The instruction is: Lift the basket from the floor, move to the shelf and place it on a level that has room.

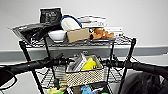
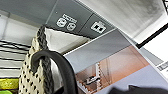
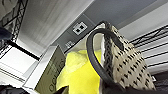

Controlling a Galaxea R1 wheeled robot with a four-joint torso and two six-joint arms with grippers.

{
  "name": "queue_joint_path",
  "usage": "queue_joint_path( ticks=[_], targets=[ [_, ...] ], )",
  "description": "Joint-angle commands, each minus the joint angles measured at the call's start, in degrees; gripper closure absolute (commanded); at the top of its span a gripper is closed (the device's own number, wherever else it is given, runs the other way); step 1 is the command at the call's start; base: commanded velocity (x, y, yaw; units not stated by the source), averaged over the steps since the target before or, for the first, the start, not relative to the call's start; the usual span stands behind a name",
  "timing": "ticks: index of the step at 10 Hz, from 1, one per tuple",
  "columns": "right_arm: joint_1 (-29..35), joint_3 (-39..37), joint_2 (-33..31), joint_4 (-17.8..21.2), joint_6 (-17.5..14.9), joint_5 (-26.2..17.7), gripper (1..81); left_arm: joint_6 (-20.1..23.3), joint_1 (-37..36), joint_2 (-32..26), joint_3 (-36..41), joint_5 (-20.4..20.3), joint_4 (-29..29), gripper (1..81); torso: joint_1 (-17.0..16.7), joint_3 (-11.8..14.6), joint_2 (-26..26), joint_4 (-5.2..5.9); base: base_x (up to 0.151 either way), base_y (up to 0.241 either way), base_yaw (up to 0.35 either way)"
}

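Basket on the shelf's middle wire level, holding a box and yellow packet. Left gripper and right gripper at its 2 ends; grip state impossible to tell.

Left wrist: woven basket wall close beside its black handle.

Right wrist: yellow packet and box inside the basket.

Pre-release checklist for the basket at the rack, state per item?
1. Basket at the shelf, level with the middle tier: ok.
2. Both arms at the basket's ends, left gripper, right gripper: ok.
3. Basket sitting level: ok.
4. Basket bottom resting on the tier: cannot tell.
5. Finger state on both grippers: cannot tell.
6. Contents, yellow item and box, inside: ok.
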Motion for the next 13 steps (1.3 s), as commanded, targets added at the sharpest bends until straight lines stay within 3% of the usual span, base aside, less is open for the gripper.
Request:
queue_joint_path(
  ticks=[1, 5, 8, 13],
  targets=[
    [9.6, 10.7, -8.6, 0.6, 0.4, 2.4, 1.0, -0.1, -9.9, -5.9, 5.9, -0.3, 0.2, 1.0, 0.0, 0.0, 0.0, 0.0, 0.0, 0.0, 0.0],
    [8.6, 18.3, -14.8, 0.7, 0.5, 4.7, 1.0, -0.2, -7.7, -13.6, 11.7, -0.3, 2.3, 1.0, 0.0, 0.0, 0.0, 0.0, 0.0, 0.0, 0.0],
    [2.9, 24.2, -21.1, 0.6, -0.1, 6.3, 1.0, -0.2, -3.9, -20.0, 19.1, -1.0, 2.6, 1.0, 0.0, 0.0, 0.0, 0.0, 0.0, 0.0, 0.0],
    [-9.2, 32.6, -31.5, -2.1, -0.2, 8.1, 1.0, -0.2, 10.2, -29.1, 26.5, -9.2, 5.9, 1.0, 0.0, 0.0, 0.0, 0.0, 0.0, 0.0, 0.0]
  ],
)
